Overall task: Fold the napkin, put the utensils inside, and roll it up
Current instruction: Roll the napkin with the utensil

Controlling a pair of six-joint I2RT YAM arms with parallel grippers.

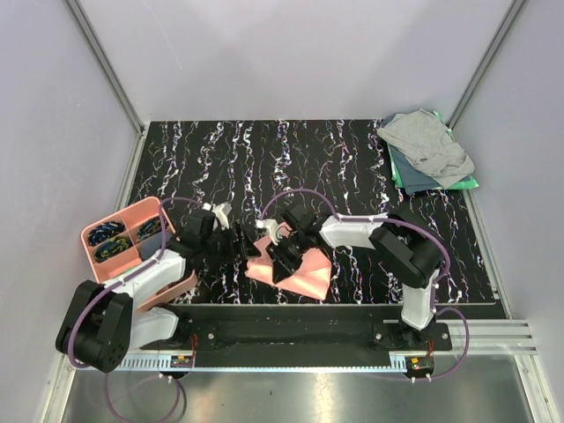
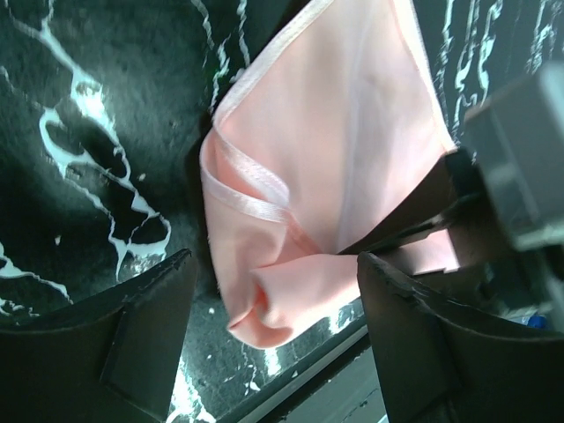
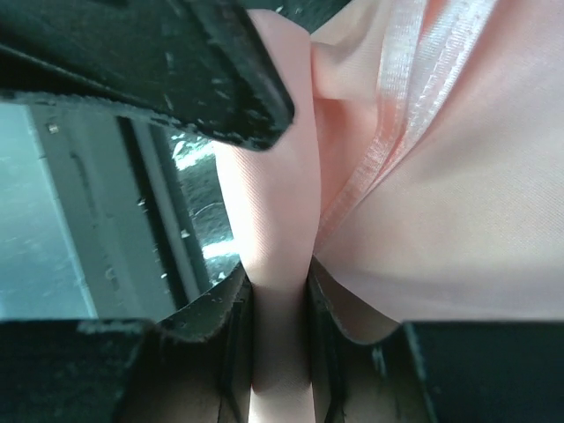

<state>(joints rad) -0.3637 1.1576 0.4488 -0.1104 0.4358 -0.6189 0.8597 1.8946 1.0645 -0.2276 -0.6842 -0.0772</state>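
Napkin (image 1: 304,273) (pink, folded, hemmed edge showing) lies bunched at the near edge of the black marbled table (image 1: 352,159), between both arms. Right gripper (image 3: 280,300) pinches a raised fold of the cloth. Left gripper (image 2: 273,273) is spread wide, its fingers (image 2: 145,326) flanking the napkin's rounded corner. A compartmented pink tray (image 1: 123,211) sits at left.

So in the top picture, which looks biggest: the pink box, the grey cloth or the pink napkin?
1. Pink box and grey cloth: the box looks bigger.
2. Pink napkin: smallest, folded and partly covered.
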